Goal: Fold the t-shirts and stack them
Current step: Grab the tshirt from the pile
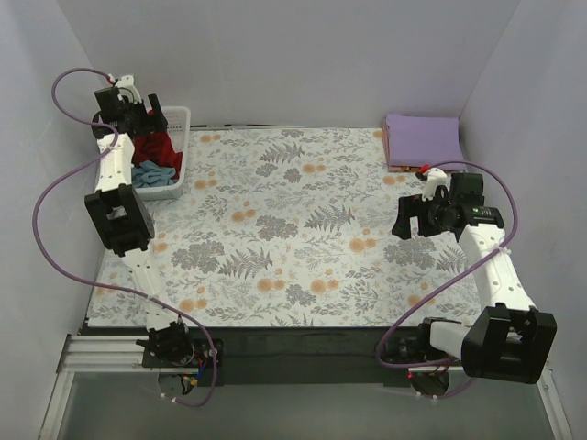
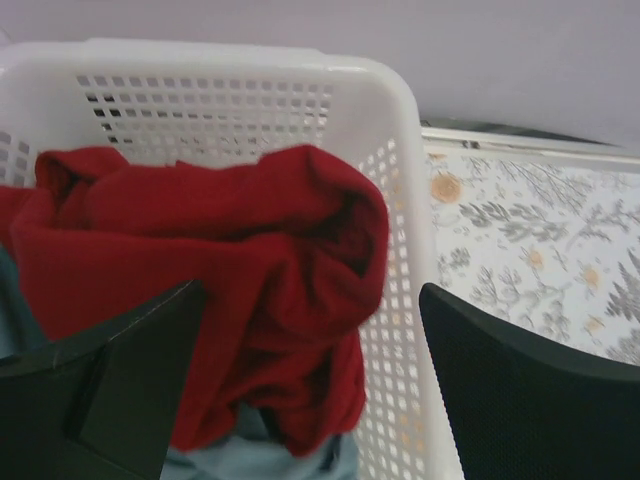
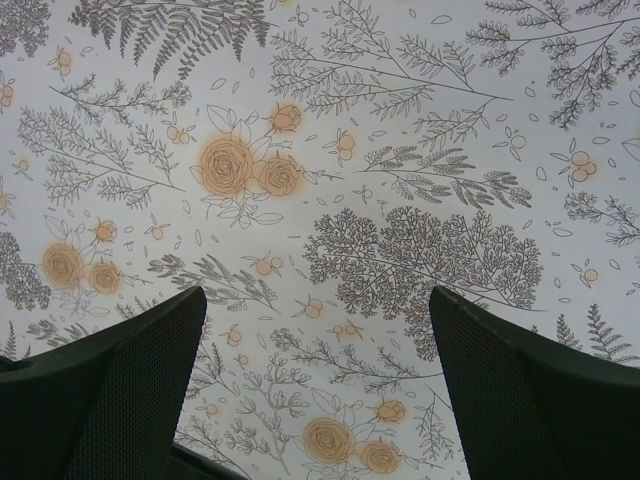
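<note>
— At the far left corner of the table [image 1: 275, 280], we see the white lattice basket [image 1: 181, 117], and our left tool [image 1: 147, 122] hangs right over it. What do we get from the left wrist view?

— We look down into the basket. The deep red t-shirt [image 2: 230, 240] lies bunched on top, heaped towards the far and right walls. A bit of the blue-grey t-shirt [image 2: 215, 465] shows beneath it at the bottom edge. Our left tool is released: its two dark fingers [image 2: 110, 390] stand wide apart with nothing clasped, and the red cloth shows in the gap.

— Is it touching that cloth?

— We cannot tell from either view. From above, we see the deep red t-shirt in the far half of the basket and the blue-grey t-shirt in the near half.

— And the lavender t-shirt [image 1: 422, 139]?

— We find it folded flat at the far right corner of the table, well apart from the basket.

— Where is our right tool [image 1: 402, 225]?

— We see it hovering over the right side of the floral table cloth [image 1: 303, 202], near the lavender t-shirt but on our side of it. In the right wrist view it is released as well, with its jaws spread wide. We see only the printed leaves and orange blooms of the cloth between them.
</note>
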Robot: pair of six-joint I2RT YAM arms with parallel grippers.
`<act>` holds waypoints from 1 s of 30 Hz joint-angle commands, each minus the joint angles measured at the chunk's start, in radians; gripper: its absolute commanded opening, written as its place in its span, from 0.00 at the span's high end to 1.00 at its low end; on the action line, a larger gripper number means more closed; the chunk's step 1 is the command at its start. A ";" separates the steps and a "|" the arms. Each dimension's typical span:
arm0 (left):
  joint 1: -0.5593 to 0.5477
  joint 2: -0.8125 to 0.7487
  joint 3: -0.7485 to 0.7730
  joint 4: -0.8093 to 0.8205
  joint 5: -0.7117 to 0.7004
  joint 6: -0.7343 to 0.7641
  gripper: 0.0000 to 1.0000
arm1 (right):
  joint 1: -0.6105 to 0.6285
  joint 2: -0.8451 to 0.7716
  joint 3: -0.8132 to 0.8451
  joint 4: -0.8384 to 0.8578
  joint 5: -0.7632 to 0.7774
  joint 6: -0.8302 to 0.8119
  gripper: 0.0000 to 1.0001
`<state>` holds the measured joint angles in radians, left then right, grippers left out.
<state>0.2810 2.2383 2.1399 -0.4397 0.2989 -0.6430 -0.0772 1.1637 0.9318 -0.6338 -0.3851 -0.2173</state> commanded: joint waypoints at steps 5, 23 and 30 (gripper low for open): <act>-0.005 0.113 0.103 0.084 -0.041 0.084 0.11 | 0.002 0.028 -0.010 0.009 -0.017 -0.016 0.02; -0.045 -0.123 0.129 0.234 0.146 -0.012 1.00 | 0.002 0.019 0.009 0.006 -0.060 -0.010 0.02; -0.136 -0.258 0.166 0.279 0.274 -0.127 1.00 | 0.002 -0.002 0.005 0.009 -0.069 -0.011 0.02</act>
<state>0.2150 2.1365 2.2475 -0.2466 0.4442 -0.6952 -0.0772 1.1900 0.9230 -0.6338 -0.4274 -0.2207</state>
